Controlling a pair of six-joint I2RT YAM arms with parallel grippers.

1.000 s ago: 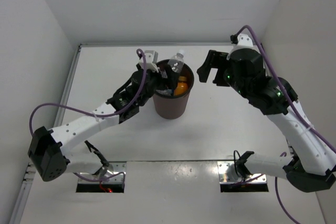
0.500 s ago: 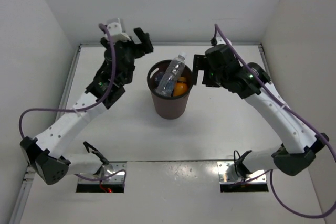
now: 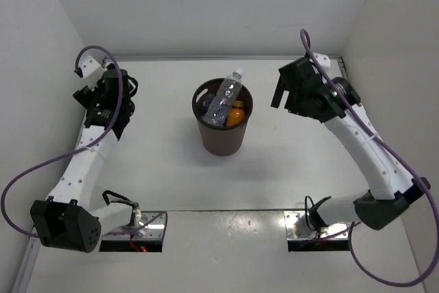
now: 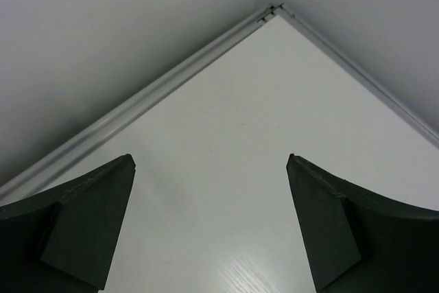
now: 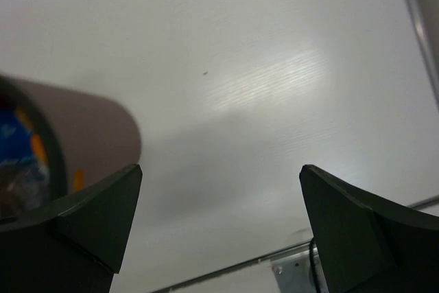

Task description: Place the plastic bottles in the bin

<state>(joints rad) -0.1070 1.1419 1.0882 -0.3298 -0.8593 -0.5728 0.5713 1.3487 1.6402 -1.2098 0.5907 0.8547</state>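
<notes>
Bottles (image 3: 225, 97) stand in bin (image 3: 223, 141), frame centre; right tool (image 5: 221, 169) nearer than left tool (image 4: 209, 162); both wide open, empty.

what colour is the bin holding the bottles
Dark brown. The bin shows best in the top external view.

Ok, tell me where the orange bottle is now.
Top view: the orange bottle sits inside the bin at mid-table, against its right wall, beside the clear bottle sticking out.
</notes>
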